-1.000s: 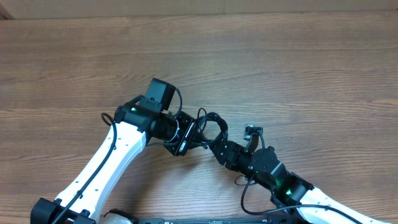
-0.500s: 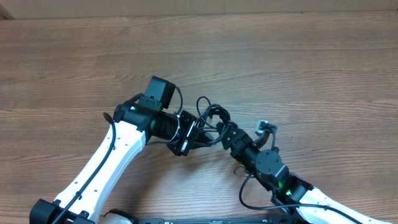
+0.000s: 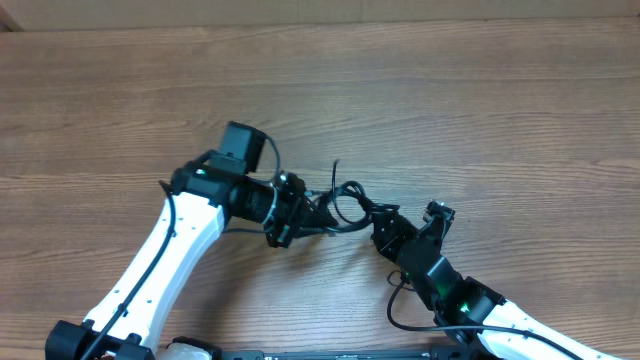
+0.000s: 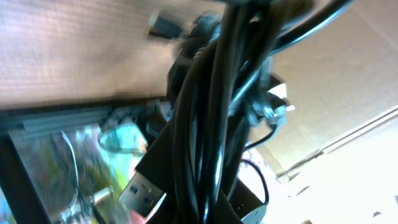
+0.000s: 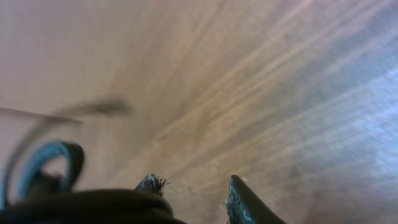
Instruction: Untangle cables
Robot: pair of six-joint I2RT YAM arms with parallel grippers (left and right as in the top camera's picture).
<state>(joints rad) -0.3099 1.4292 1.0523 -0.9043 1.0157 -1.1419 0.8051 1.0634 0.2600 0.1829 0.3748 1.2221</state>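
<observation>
A tangle of thin black cables hangs between the two arms near the middle of the wooden table. My left gripper is shut on the bundle's left end. In the left wrist view the cables fill the frame, with a silver USB plug sticking out low on the left. My right gripper sits at the bundle's right end. In the right wrist view its jaws stand apart with bare wood between the tips. A black cable lies across the outside of the left finger.
The arms' own thicker black cables loop beside the right wrist. A paler strip runs along the table's far edge. Bare wood spreads beyond the arms on all sides.
My left gripper has hardly moved sideways and still holds the bundle. My right gripper drew back right, and its jaws narrowed.
</observation>
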